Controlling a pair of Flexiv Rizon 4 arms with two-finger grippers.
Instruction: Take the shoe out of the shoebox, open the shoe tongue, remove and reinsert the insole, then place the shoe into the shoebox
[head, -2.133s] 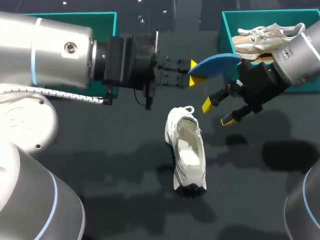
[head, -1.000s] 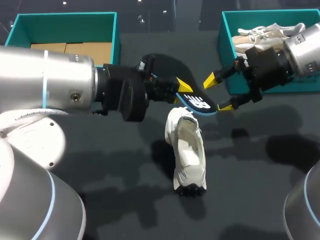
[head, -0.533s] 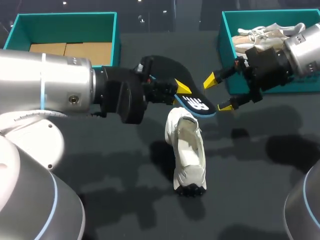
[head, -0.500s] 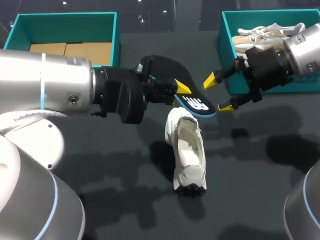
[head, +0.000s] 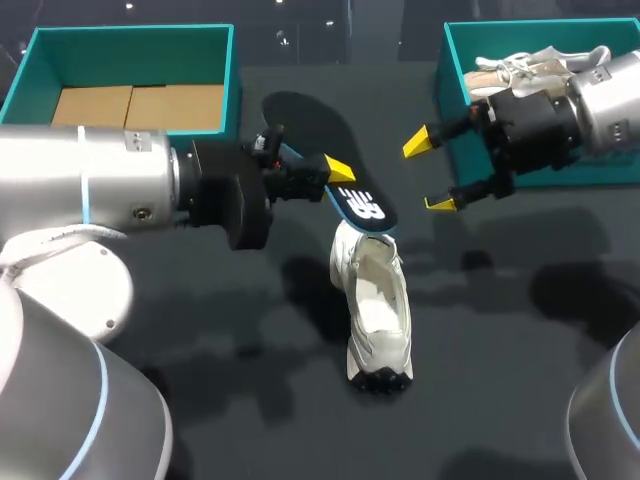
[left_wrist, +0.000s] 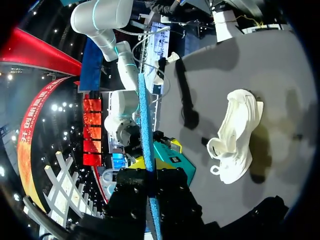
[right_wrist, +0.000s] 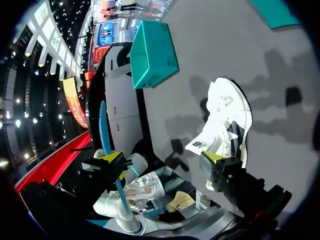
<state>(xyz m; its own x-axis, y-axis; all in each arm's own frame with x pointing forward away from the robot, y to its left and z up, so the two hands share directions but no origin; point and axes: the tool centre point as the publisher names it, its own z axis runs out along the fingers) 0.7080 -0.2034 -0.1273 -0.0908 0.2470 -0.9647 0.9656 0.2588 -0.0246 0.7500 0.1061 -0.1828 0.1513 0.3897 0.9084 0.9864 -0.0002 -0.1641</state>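
Observation:
A white shoe (head: 378, 310) lies on the dark table (head: 500, 330) with its opening facing up. My left gripper (head: 335, 172) is shut on a black insole with a blue edge (head: 362, 203), held tilted in the air, its lower end just above the shoe's far end. The left wrist view shows the insole (left_wrist: 145, 120) edge-on between that gripper's (left_wrist: 151, 167) fingers, the shoe (left_wrist: 235, 135) beyond and below it. My right gripper (head: 430, 173) hangs open and empty to the right of the insole, beside the right box. In its own view this gripper (right_wrist: 162, 157) faces the shoe (right_wrist: 225, 120).
A teal shoebox (head: 452, 90) at the back right holds another pale shoe (head: 530, 70). A second teal box (head: 232, 70) at the back left has cardboard inside and also shows in the right wrist view (right_wrist: 152, 55).
My left gripper has drawn the insole leftward and a little back, away from the right gripper's lower finger. My right gripper shifted slightly up and to the left, staying open.

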